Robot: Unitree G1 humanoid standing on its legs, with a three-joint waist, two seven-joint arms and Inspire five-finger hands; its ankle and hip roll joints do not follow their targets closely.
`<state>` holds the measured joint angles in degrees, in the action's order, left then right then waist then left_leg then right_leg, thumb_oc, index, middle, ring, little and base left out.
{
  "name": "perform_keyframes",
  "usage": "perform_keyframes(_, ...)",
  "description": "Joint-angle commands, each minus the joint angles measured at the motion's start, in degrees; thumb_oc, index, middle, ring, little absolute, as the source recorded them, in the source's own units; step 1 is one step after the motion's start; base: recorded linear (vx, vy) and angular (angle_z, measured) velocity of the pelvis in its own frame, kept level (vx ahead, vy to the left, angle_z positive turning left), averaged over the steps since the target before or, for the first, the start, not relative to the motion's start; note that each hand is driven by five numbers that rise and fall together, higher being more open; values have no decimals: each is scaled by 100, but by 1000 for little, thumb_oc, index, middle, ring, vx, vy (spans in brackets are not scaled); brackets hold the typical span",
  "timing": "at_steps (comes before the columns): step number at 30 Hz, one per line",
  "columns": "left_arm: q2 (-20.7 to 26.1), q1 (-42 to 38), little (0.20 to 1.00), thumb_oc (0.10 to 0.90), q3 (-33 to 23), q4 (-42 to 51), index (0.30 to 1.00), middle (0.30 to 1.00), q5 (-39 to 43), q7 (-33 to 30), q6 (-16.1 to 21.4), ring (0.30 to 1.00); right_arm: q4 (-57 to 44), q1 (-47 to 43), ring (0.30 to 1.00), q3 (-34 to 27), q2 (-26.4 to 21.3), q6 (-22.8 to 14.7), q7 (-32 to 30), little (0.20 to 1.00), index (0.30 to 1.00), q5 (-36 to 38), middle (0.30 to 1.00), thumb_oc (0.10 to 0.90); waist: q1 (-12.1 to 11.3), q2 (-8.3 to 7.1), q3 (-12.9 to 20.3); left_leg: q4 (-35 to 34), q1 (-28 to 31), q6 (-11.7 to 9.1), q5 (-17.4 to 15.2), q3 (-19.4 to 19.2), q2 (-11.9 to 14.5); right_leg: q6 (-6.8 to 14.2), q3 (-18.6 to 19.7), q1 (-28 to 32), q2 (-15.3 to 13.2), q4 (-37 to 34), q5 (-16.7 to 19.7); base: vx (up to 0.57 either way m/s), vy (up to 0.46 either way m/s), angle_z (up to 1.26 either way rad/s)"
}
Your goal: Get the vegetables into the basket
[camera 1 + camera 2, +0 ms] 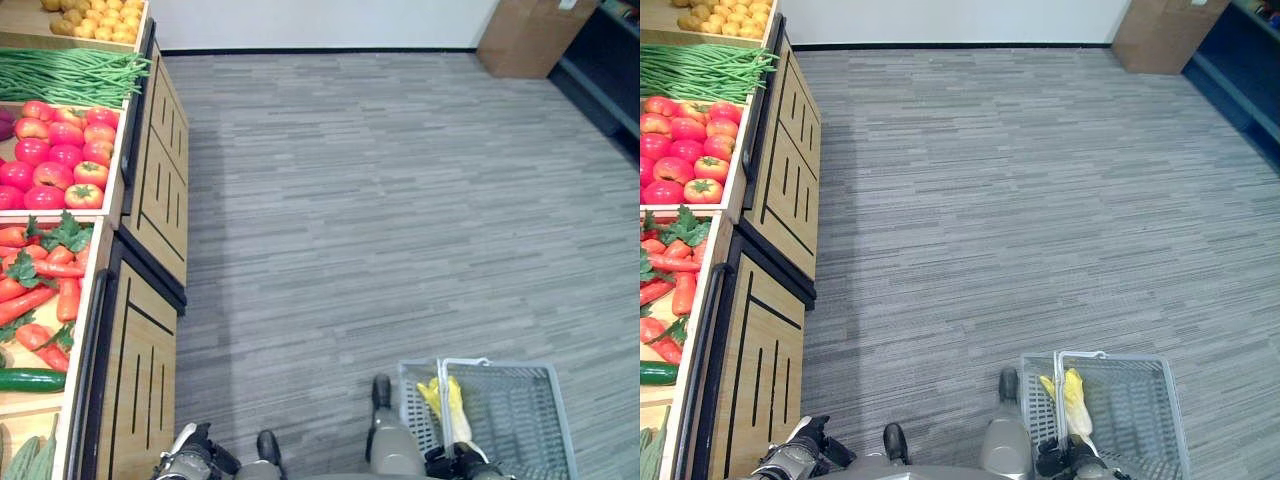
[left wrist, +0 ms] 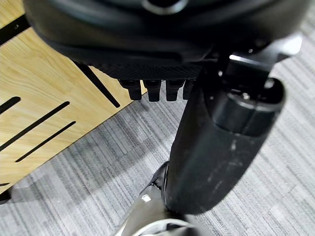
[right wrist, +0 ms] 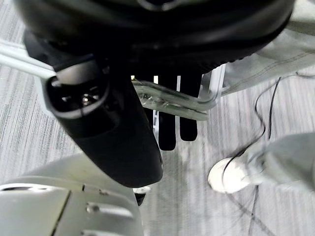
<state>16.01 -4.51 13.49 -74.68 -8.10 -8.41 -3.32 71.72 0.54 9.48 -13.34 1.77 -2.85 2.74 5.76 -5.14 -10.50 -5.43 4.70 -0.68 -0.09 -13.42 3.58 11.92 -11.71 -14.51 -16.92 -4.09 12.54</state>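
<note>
Left eye view: the grey plastic mesh shopping basket (image 1: 520,420) hangs at the robot's right side, its metal handle (image 3: 172,103) hooked by the curled fingers of the right hand (image 3: 172,118). One pale yellow leafy vegetable (image 1: 448,403) already lies inside. The left hand (image 2: 157,88) hangs empty, fingers spread. Carrots (image 1: 45,275), tomatoes (image 1: 60,155) and green beans (image 1: 70,75) remain on the wooden produce stand (image 1: 150,330), so most picking seems left.

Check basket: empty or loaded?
Loaded: a yellow leafy vegetable lies inside the grey basket, against its left wall. The rest of the basket shows bare mesh.
</note>
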Motion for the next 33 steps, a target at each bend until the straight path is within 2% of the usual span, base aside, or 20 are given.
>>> perform_keyframes(1,42,-111,1000,900,-21,23,1000,1000,-285,20,-4,1000,108,-123,300,196,-165,32,22,300,300,-127,300,400,46,-10,-208,43,286,-492,-205,-78,61,308,258,-182,-145,288,1004,73,-54,72)
perform_keyframes(3,39,-121,1000,900,-29,4,1000,1000,-255,10,-18,1000,103,-132,300,236,-166,23,27,300,300,-151,300,400,51,-15,-207,43,303,-482,-228,-54,53,308,303,-173,-84,427,860,85,-68,43)
perform_keyframes(4,27,-120,1000,900,-79,-46,1000,1000,-210,7,-47,1000,115,-147,300,285,-190,28,26,300,300,-169,300,400,10,10,-184,43,359,-450,-298,-56,49,308,328,-154,-31,656,661,67,-61,-6)
perform_keyframes(6,29,-106,1000,900,-129,-97,1000,1000,-149,5,-42,1000,129,-148,300,297,-179,22,39,300,300,-177,300,400,-3,23,-151,43,435,-465,-323,-35,38,308,254,-75,-17,628,522,153,-64,-13)
perform_keyframes(9,-74,-42,1000,900,-274,-176,1000,1000,41,-2,-49,1000,178,-183,300,357,-240,34,60,300,300,-252,300,400,-61,146,26,43,587,-513,-339,106,64,185,72,157,168,518,225,253,-155,10)
perform_keyframes(10,-175,-7,1000,900,-291,-211,1000,1000,96,-32,-58,1000,147,-221,300,365,-296,26,57,300,300,-290,300,400,-72,292,114,43,668,-557,-276,209,149,100,-108,224,273,524,60,224,-184,24)
perform_keyframes(11,-180,-6,1000,900,-290,-211,1000,1000,96,-34,-59,1000,146,-220,300,365,-301,26,57,300,300,-290,300,400,-65,304,115,43,667,-563,-278,216,161,96,-120,228,280,527,53,195,-172,28)
perform_keyframes(15,-275,-53,1000,900,-163,-182,1000,1000,27,-38,-90,1000,47,-304,300,391,-434,9,16,300,300,-216,300,400,-49,544,163,359,502,-720,50,365,314,-124,-251,333,513,583,-269,115,-157,16)
perform_keyframes(16,-277,-53,1000,900,-162,-182,1000,1000,27,-38,-91,1000,47,-304,300,390,-436,9,16,300,300,-215,300,400,-45,548,165,360,499,-724,50,370,319,-126,-257,335,516,583,-271,111,-163,18)
perform_keyframes(19,-320,-54,1000,900,-141,-139,1000,1000,100,-43,-88,1000,26,-311,300,407,-500,12,34,300,300,-207,300,400,-63,703,144,630,380,-808,359,542,381,-307,-288,399,695,714,-560,122,-159,6)
perform_keyframes(22,-343,-55,1000,900,-144,-101,1000,1000,181,-49,-77,1000,-1,-298,300,410,-518,6,44,300,300,-190,300,400,-50,770,114,844,307,-846,508,636,408,-409,-246,441,786,807,-722,95,-149,1)
perform_keyframes(25,-356,-43,1000,900,-201,-34,1000,1000,390,-64,-42,1000,18,-294,300,451,-540,4,59,300,300,-201,300,400,-105,795,40,1472,6,-932,880,800,368,-580,-208,630,920,774,-906,100,-203,2)
perform_keyframes(27,-360,-59,1000,900,-211,36,1000,1000,535,-78,-27,1000,21,-294,300,459,-570,9,53,300,300,-219,300,400,-182,721,-59,2022,-333,-958,1105,855,313,-665,-186,809,926,705,-955,83,-174,12)
perform_keyframes(30,-372,-59,1000,900,-180,89,1000,1000,598,-95,-33,1000,21,-307,300,475,-588,16,42,300,300,-224,300,400,-224,634,-129,2372,-560,-916,1099,778,286,-717,-179,990,932,647,-1051,95,-123,3)
perform_keyframes(33,-405,-65,1000,900,-143,90,1000,1000,583,-90,-46,1000,48,-326,300,487,-614,53,30,300,300,-236,300,400,-316,632,-121,1843,-824,-801,897,737,314,-627,-65,1196,931,470,-1083,132,8,-13)
